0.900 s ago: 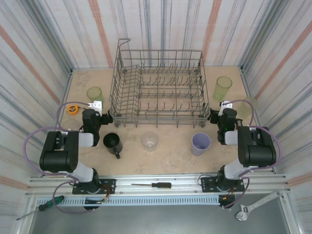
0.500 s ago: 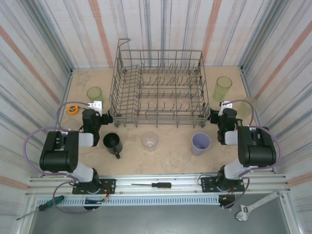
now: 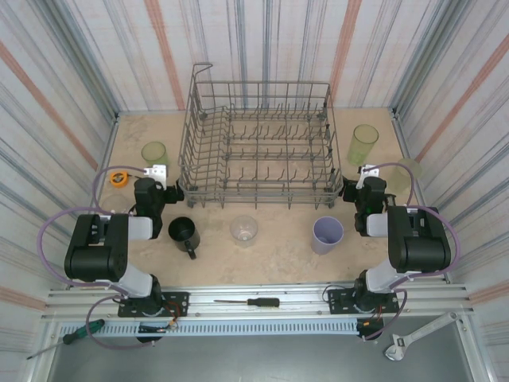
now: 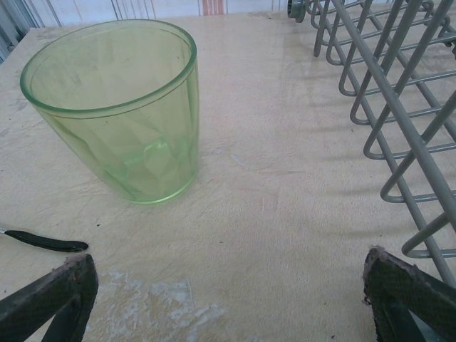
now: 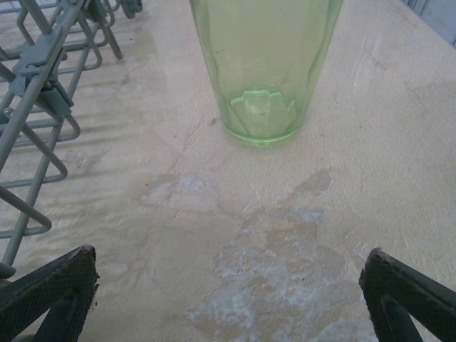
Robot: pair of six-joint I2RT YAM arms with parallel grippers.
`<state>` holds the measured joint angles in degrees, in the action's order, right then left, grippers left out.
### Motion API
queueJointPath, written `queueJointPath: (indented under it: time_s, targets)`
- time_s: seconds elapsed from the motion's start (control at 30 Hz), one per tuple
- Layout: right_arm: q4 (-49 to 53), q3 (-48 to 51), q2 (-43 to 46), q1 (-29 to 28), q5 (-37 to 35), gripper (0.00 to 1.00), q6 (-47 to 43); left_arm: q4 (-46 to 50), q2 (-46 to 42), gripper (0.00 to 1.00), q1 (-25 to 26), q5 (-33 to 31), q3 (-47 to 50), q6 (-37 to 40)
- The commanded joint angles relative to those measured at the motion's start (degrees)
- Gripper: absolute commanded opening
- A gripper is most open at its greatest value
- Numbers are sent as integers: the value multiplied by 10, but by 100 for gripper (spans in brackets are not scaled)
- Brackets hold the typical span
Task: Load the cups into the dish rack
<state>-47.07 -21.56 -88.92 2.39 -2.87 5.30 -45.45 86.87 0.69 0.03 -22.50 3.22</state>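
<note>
The worktop (image 3: 274, 256) was a pale beige slab, mottled and scuffed, with whitish worn patches under both wrists. The dish rack (image 3: 254, 196), a big rectangular basket of grey metal wire with tall sides and rows of upright tines, stood at the far middle with no cup in it.

The left claw (image 4: 228, 299) stood wide apart, gripping nothing. Its dark, rough-edged pads (image 4: 53, 296) sat at either bottom corner of the wrist view, the right one close beside the rack's looped wires. The right claw (image 5: 228, 299) was spread just as wide and was likewise empty, with the rack's wall to its left.

The tall green tumbler (image 5: 263, 71), translucent and faceted with a thick base, stood upright right of the rack, ahead of the right claw. The lavender cup (image 3: 327, 235), opaque smooth plastic, stood near the front right of the rack. The black mug (image 3: 184, 234) stood at front left, its handle towards the near edge. The short green tumbler (image 4: 117, 110), glossy with a rolled rim, stood upright left of the rack. The clear cup (image 3: 244, 230) stood between mug and lavender cup.
</note>
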Motion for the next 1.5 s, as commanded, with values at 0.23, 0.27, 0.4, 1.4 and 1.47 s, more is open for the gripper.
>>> queueJointPath:
  time_s: [0.23, 0.27, 0.4, 1.4, 1.47]
  targets:
    - [15, -11, 34, -12, -21, 99, 3, 26, -26, 99, 6, -40, -14, -14]
    - [19, -12, 39, -17, -34, 99, 1, 35, -34, 99, 7, -55, -16, -20]
    - [61, -25, 62, -27, -56, 99, -5, 68, -62, 99, 7, -88, -21, -32]
    - [641, -321, 129, -17, -80, 99, 194, 622, -240, 99, 30, -283, -266, -259]
    - [656, -331, 133, -13, -63, 99, 198, 658, -243, 99, 30, -268, -290, -266]
